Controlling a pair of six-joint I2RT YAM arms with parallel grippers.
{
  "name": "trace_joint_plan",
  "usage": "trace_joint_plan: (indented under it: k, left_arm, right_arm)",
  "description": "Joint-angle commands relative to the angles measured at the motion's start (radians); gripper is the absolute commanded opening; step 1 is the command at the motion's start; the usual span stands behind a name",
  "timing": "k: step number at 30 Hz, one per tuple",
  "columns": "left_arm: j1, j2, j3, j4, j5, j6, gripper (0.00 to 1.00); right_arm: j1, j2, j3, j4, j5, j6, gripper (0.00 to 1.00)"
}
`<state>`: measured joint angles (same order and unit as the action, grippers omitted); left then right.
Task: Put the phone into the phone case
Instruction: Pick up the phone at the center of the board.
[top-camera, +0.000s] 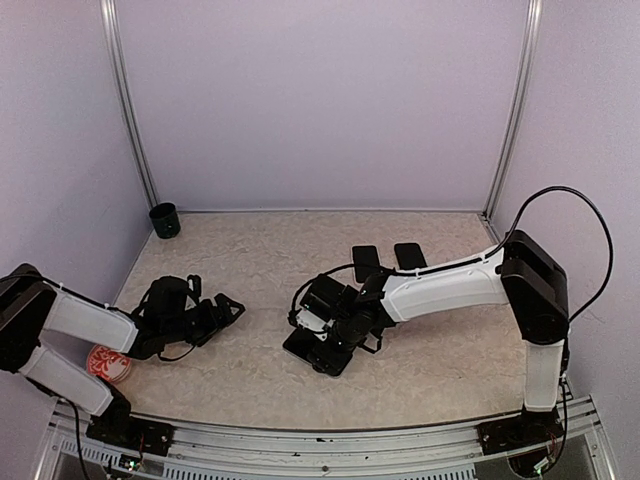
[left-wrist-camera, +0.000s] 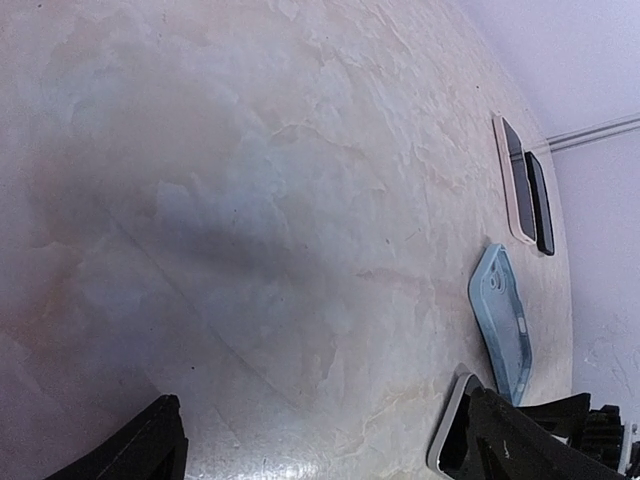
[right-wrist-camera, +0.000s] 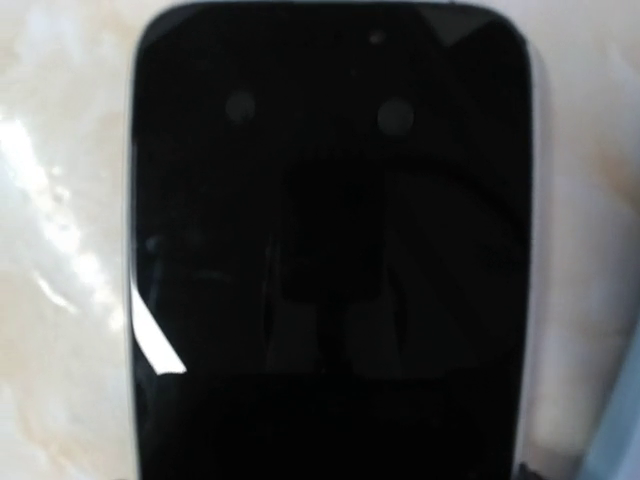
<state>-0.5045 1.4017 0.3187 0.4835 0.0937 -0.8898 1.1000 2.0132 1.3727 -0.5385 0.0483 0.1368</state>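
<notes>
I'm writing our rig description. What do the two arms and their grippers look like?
The left arm and right arm have smooth white link shells with bulky black joint housings. The left gripper and right gripper are mostly black and blocky. A thin black cable loops out from the right arm's elbow. No markings are readable.

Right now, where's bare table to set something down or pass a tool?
Bare: the back stretch between the black cup and the two back phones; the middle gap between the left tool and the right tool; the near-right corner of the table. Crowded: centre, right tool over the phone, blue case beside it.
</notes>
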Motion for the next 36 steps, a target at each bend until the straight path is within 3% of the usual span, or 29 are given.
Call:
trace_joint_plan:
  k: [1, 17, 32, 36]
  left_arm:
    - [-0.002, 0.006, -0.007, 0.023, 0.039, 0.016, 0.95]
    - [-0.054, 0.054, 0.036, 0.036, 0.129, 0.066, 0.95]
    - [-0.107, 0.149, 0.052, 0.327, 0.412, 0.028, 0.93]
    - [-0.121, 0.171, 0.075, 0.343, 0.445, 0.024, 0.91]
  right_arm:
    - [0.026, -0.048, -0.027, 0.083, -0.003, -0.021, 0.63]
    - [0.036, -0.091, 0.019, 0.045, 0.036, -0.053, 0.60]
    - [0.050, -0.137, -0.030, 0.122, 0.074, -0.069, 0.60]
    - [0.057, -0.142, -0.036, 0.133, 0.083, -0.071, 0.60]
